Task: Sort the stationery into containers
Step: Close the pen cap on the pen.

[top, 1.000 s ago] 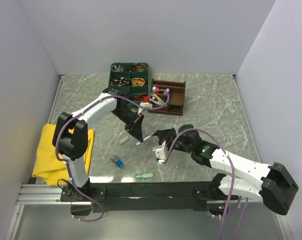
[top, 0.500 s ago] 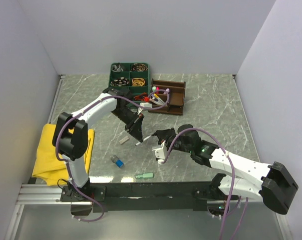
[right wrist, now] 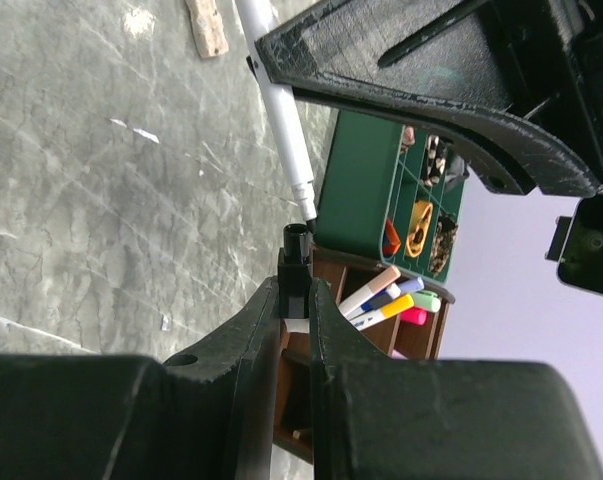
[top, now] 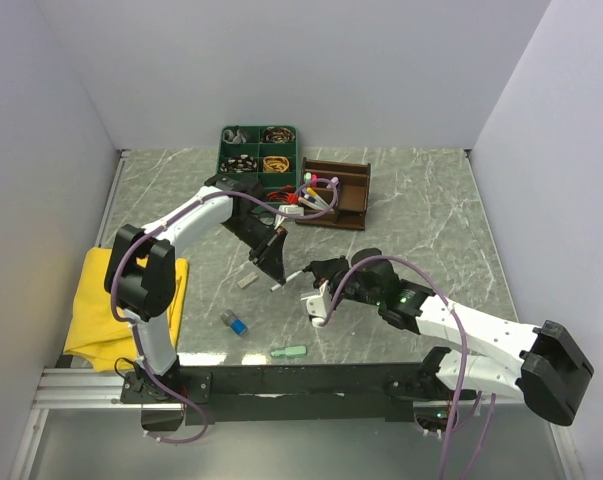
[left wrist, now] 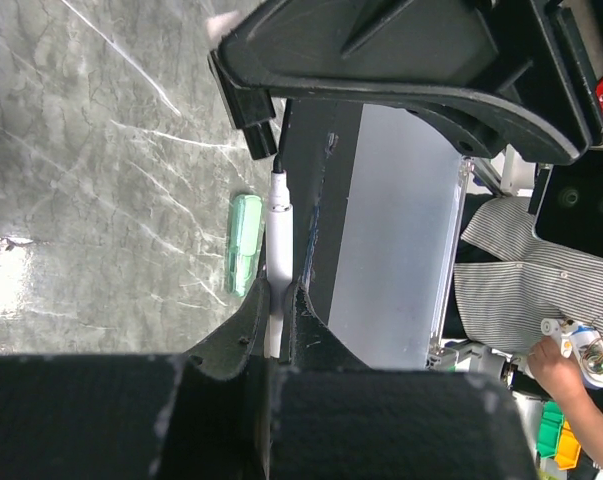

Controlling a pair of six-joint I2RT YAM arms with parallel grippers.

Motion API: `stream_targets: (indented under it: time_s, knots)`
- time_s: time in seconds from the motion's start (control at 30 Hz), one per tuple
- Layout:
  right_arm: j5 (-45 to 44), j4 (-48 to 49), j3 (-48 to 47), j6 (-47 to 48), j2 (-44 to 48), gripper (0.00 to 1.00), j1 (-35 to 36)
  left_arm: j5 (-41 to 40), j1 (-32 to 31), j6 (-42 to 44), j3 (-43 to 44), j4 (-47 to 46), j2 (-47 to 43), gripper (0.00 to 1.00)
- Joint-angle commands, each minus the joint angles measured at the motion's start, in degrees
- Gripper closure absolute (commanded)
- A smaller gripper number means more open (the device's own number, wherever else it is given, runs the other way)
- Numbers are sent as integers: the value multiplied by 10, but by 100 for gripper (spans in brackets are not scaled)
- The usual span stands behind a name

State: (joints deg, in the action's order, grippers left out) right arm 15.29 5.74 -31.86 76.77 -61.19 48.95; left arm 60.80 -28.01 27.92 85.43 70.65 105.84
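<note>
My left gripper (left wrist: 278, 296): clamped fully shut on a white pen (left wrist: 279, 225), tip angled toward my other arm.
My right gripper (right wrist: 294, 300): nearly closed, pinching a small black cap (right wrist: 297, 262) just beside that tip.
Brown organiser (top: 351, 200): far side of the table, markers (top: 316, 195) at its left end.
Loose near my bases: mint eraser (top: 289, 351), blue cap (top: 237, 324).

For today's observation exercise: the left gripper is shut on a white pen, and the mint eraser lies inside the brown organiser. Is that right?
Not quite. The mint eraser lies on the table near the arms' bases, not inside the brown organiser; the top view shows it. The left gripper is indeed shut on the white pen.
</note>
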Motion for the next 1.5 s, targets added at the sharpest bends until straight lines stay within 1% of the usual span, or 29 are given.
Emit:
stream_targets:
  time_s: [0.0,0.1,0.47,0.9,1.1,1.2,1.37,1.47]
  knots:
    - [-16,14,-28,-15,0,100,4,8,3,-9,-10,-14,-23,99]
    - [-16,12,-26,-19,4,100,4,9,6,-13,-20,-17,-27,99]
    - [-13,6,-31,-15,1,100,4,15,7,-9,-11,-16,-20,99]
    - [-11,6,-48,-16,-19,100,11,19,7,-9,-9,-18,-12,99]
    - [-7,-5,-55,-1,-26,100,19,20,7,-9,-3,-17,-5,99]
    - [-13,-7,-56,-5,-28,100,21,19,7,-9,-5,-15,-6,99]
    - [-51,2,-56,-4,-41,100,15,13,8,-9,-16,-15,-18,99]
    - [-49,-6,-57,-7,-40,100,10,11,11,-10,-24,-15,-25,99]
